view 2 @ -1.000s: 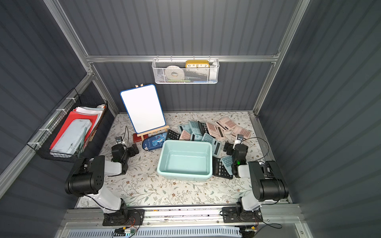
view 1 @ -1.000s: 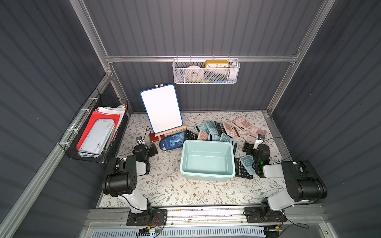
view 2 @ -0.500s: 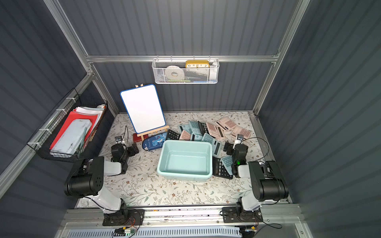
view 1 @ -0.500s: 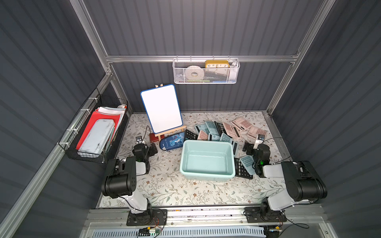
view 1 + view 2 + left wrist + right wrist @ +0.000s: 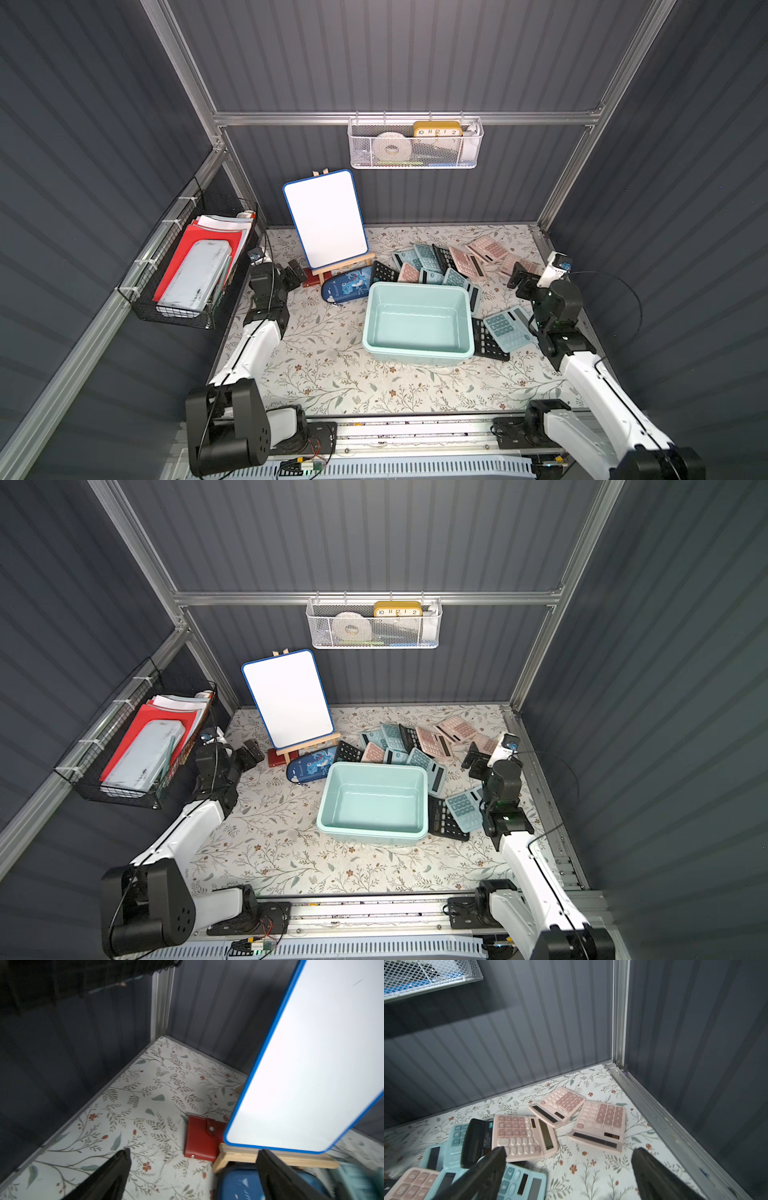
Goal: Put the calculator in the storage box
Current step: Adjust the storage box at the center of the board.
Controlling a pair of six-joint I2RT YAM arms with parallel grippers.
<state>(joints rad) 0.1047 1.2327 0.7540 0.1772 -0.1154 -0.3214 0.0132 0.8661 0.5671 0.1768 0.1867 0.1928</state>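
1. L wall: black wire basket hangs there, holding red folders + pale grey-blue case.
2. L gripper: jaws spread wide, nothing betw. them. Hovers over floral mat near back-L corner; red snap wallet lies just ahead.
3. Blue-framed whiteboard leans on wooden easel; wallet sits beside easel foot. Blue cartoon pencil case lies in front of easel, near box's back-L corner.
4. Storage box: mint-teal, upright, mouth up, mid-mat.
5. Back wall above: white mesh basket w/ tape roll + yellow clock.
6. Calculators: all on mat, outside box. Teal, pink, black ones heaped behind box's back rim, overlapping. Teal calculator just R of box, lying partly over a black calculator.
7. R gripper: jaws wide apart, gripping nothing. Sits above mat at R end of heap; pink calculators ahead in wrist view.
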